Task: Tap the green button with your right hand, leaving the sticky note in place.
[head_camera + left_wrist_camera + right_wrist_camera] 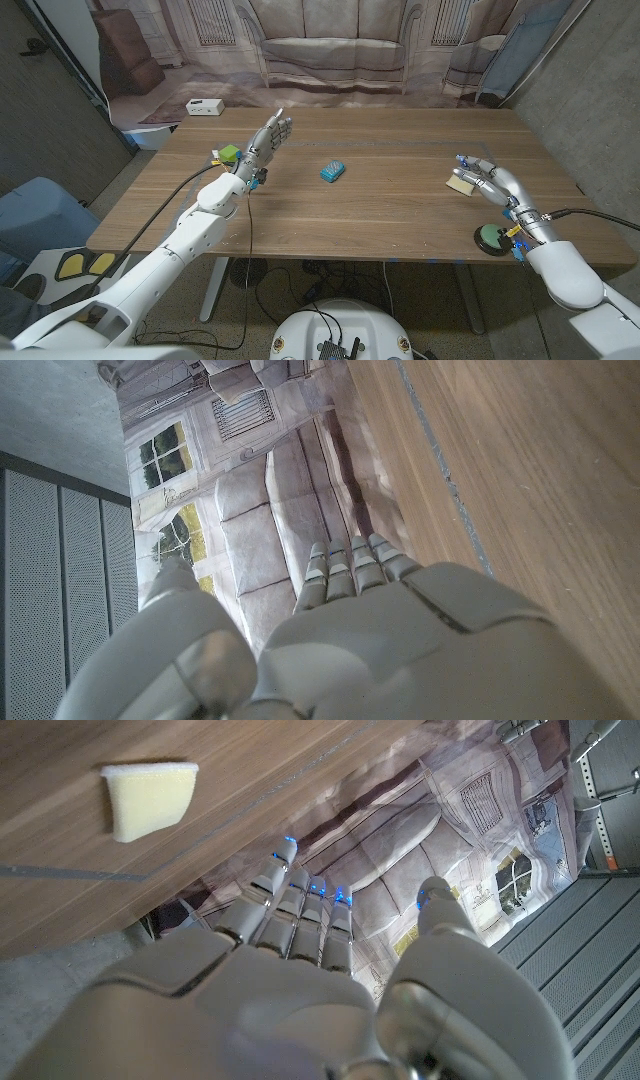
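The green button [491, 236], a dark green dome on a round black base, sits near the table's front right edge. My right hand [489, 183] is open with fingers stretched out, farther onto the table than the button; its wrist passes just beside the button. A pale yellow sticky-note pad [461, 183] [150, 798] lies on the wood right next to the fingers [300, 910] of that hand. My left hand [266, 143] [380, 640] is raised above the table's left part, open, fingers straight and holding nothing.
A small blue object [333, 171] lies near the table's middle. A yellow-green item [230, 152] sits beside my left hand. A white box [204, 106] lies at the far left corner. A blue chair [40, 215] stands left of the wooden table [400, 215].
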`<control>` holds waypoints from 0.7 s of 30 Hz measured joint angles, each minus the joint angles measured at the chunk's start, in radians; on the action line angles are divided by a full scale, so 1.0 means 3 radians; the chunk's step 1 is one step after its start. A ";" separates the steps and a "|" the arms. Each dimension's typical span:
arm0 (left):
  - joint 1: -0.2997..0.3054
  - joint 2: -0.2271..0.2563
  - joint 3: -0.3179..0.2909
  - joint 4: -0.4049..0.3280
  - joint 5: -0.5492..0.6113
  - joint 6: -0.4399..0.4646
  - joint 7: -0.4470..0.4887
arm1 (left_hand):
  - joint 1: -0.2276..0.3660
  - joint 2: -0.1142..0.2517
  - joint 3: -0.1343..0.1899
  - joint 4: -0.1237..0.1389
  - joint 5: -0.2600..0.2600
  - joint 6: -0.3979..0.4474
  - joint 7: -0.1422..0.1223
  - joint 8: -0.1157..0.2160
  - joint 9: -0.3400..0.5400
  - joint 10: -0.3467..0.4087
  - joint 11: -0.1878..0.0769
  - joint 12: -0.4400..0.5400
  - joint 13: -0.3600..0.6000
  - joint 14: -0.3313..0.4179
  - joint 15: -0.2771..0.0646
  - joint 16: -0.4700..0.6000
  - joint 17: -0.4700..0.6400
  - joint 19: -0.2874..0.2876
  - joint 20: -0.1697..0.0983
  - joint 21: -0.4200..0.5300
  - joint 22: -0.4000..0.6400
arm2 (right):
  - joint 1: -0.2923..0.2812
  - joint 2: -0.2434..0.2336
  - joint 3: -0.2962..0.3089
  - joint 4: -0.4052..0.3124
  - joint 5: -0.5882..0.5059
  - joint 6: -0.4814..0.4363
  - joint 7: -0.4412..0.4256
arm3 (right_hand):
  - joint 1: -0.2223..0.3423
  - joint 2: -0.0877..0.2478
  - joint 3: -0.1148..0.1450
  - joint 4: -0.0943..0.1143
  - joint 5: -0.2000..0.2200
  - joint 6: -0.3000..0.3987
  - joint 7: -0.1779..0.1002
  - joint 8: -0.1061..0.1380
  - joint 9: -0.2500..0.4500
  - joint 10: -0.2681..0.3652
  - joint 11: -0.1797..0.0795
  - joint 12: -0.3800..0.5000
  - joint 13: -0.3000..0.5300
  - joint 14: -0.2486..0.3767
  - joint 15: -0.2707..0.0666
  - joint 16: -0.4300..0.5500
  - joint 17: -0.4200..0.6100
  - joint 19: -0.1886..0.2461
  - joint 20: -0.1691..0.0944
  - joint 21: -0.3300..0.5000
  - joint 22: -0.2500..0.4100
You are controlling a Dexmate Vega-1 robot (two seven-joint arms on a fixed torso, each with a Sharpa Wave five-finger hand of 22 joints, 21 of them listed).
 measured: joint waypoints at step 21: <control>-0.0030 0.0049 -0.0028 0.0074 -0.0058 -0.0009 -0.0129 | 0.0000 0.0000 0.0000 0.0000 0.0000 0.0012 -0.0012 0.0000 0.0000 0.0000 0.0000 0.0000 0.0000 0.0000 0.0000 0.0000 0.0000 0.0000 0.0000 0.0000 0.0000 | 0.0449 -0.0200 -0.0367 0.0294 0.0761 0.0112 0.0180 | -0.0030 -0.0004 0.0020 0.0012 -0.0013 -0.0042 0.0043 0.0000 0.0000 -0.0041 0.0042 0.0000 0.0000 -0.0039 0.0061 0.0009 0.0029 -0.0079 0.0037 -0.0027 0.0009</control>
